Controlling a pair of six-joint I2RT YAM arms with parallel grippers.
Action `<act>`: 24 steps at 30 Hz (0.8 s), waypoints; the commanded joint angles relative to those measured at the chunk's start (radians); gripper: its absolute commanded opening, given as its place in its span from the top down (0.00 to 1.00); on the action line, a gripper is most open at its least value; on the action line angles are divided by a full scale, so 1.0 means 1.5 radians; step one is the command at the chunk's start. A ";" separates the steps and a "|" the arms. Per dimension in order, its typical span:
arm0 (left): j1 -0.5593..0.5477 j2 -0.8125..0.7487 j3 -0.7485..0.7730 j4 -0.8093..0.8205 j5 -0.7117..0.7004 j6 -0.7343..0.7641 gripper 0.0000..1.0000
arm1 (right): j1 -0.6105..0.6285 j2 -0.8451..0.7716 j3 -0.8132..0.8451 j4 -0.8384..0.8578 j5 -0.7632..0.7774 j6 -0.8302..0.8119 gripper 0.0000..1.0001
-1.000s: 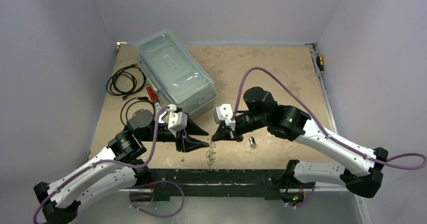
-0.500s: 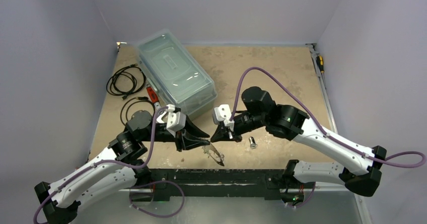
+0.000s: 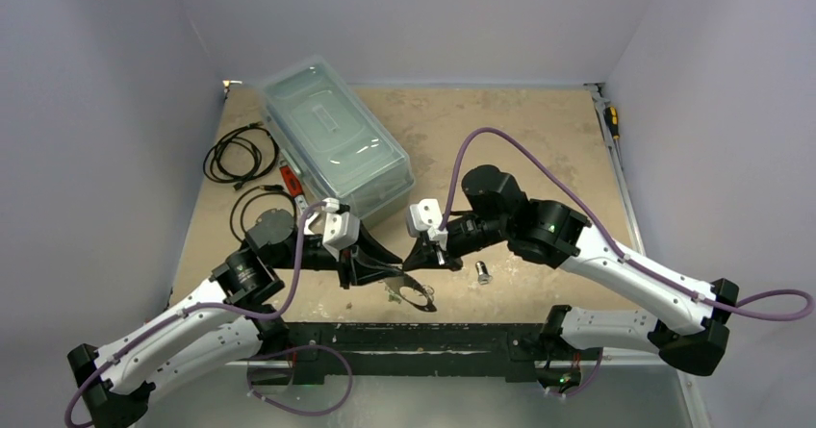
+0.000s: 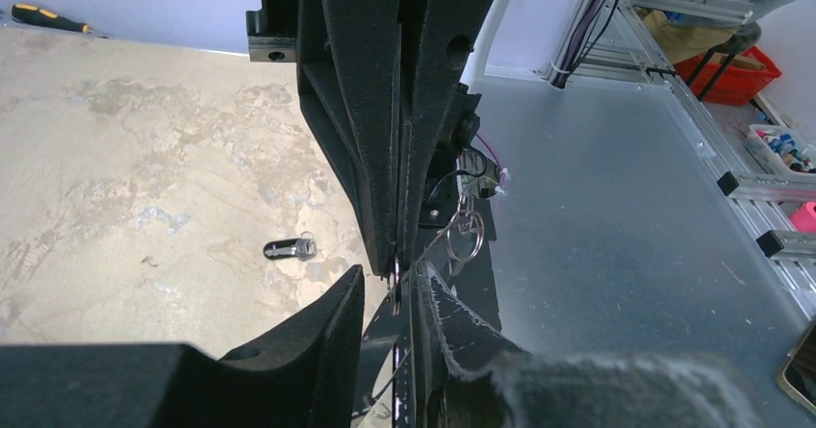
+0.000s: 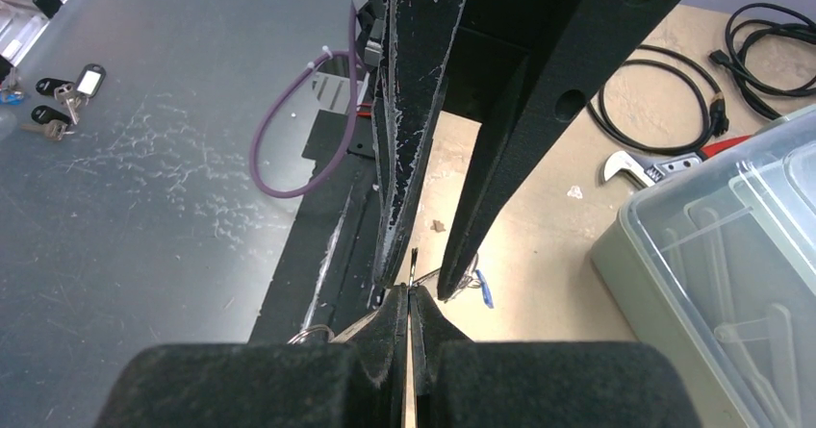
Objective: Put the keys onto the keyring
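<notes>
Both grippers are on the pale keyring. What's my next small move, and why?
Probably close the left gripper on the keyring, then open the right gripper to let go of it. The left gripper still looks slightly open around the thin pale looped keyring, but once closed it could likely hold that alone.

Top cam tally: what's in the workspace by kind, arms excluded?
black cable coils: 2
clear lidded box: 1
red-handled wrench: 1
screwdriver: 1
loose dark-and-silver key: 1
keyring: 1
Total: 7
</notes>
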 commanded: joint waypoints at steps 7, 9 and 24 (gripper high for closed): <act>0.002 -0.003 0.005 0.011 -0.011 -0.002 1.00 | 0.006 -0.021 0.032 0.036 -0.003 -0.002 1.00; 0.003 -0.007 0.005 0.007 -0.025 0.002 1.00 | 0.006 -0.025 0.024 0.048 -0.001 0.001 1.00; 0.014 -0.109 -0.001 -0.024 -0.174 0.045 1.00 | 0.006 -0.086 -0.066 0.260 0.113 0.072 0.53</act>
